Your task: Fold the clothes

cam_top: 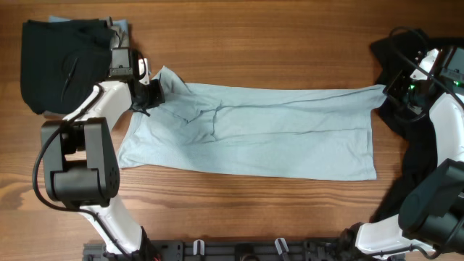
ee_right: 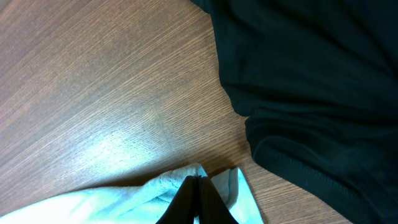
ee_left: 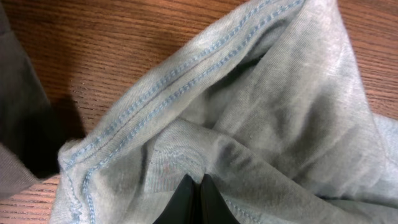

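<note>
Looking first at your left gripper point(ee_left: 199, 188) in the left wrist view, you see both dark fingers pressed together at the lower edge of the frame. They pinch a fold of the large pale light-blue cotton T-shirt point(ee_left: 261, 112), and its double-stitched hem point(ee_left: 155, 93) runs diagonally above them. Your right gripper point(ee_right: 198, 188), in the right wrist view, is likewise closed tight. It nips a corner of the same shirt at the bottom of the frame, with the bare brown wooden table point(ee_right: 93, 81) beyond. From overhead, the shirt lies as a long band across the middle of the frame. Its left end is bunched at the left gripper, and its upper right corner is drawn to a point at the right gripper. Farther off, a folded black fabric garment point(cam_top: 61, 65) sits in the upper left corner, just beside the left gripper. A second black garment point(cam_top: 400, 145) lies along the right edge, beside the right arm.
</note>
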You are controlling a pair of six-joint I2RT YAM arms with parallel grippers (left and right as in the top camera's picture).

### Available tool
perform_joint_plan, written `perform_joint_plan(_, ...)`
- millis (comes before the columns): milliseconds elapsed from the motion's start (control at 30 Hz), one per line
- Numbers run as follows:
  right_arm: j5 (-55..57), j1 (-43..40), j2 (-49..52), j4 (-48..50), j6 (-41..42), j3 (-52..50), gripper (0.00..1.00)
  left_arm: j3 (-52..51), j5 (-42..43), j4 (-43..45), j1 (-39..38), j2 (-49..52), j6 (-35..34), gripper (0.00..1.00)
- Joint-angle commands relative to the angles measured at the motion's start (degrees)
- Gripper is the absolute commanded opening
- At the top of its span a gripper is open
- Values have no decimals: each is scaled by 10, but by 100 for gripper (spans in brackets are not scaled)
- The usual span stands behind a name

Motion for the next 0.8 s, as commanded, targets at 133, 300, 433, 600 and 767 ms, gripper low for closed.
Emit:
perform_joint_plan(133, -6, -2, -9, 3, -9, 3, 4, 14, 7, 3, 4, -41, -2, 4)
perform_joint_plan(300, -6, -2, -9, 12, -12, 3, 5, 24, 7, 6, 8, -66, -18, 4)
perform_joint_plan(433, -6, -1, -9, 25, -20, 2, 5, 25, 7, 16, 18, -83, -34, 4)
perform_joint_plan(600, -16, 10, -6, 39, -58, 2, 4, 25, 20, 16, 19, -88, -34, 4)
perform_joint_plan(767, -16, 28, 15, 55, -71, 2, 4, 25, 38, 17, 19, -88, -45, 4)
